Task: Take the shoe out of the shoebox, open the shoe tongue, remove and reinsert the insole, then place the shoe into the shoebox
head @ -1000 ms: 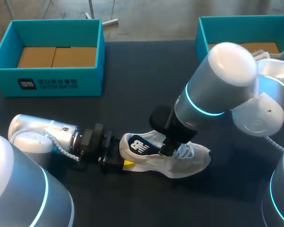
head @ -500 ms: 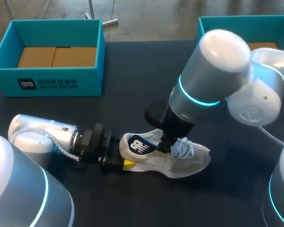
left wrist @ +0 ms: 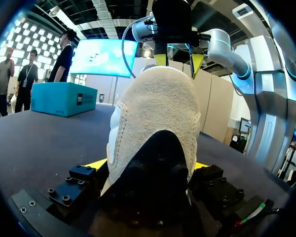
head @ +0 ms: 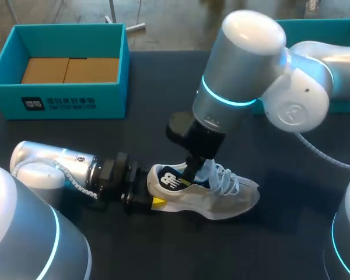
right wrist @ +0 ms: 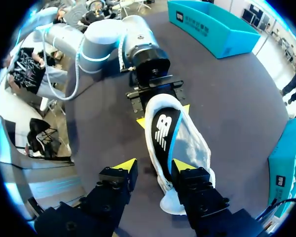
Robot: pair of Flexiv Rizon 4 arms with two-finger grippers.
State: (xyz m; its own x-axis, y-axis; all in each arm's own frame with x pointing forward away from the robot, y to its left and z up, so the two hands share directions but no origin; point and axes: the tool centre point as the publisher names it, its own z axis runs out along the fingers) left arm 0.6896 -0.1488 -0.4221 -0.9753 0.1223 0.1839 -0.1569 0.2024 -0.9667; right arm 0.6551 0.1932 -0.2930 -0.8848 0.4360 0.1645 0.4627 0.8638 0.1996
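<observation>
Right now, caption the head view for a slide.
Left gripper holds the shoe by its heel; right gripper open over its opening.

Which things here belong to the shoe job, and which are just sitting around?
Job in hand: shoe; insole; left pincer, shut on the shoe; right pincer, open over it.
Sitting by for now: left shoebox; right shoebox. One is the job's; which is unclear.
</observation>
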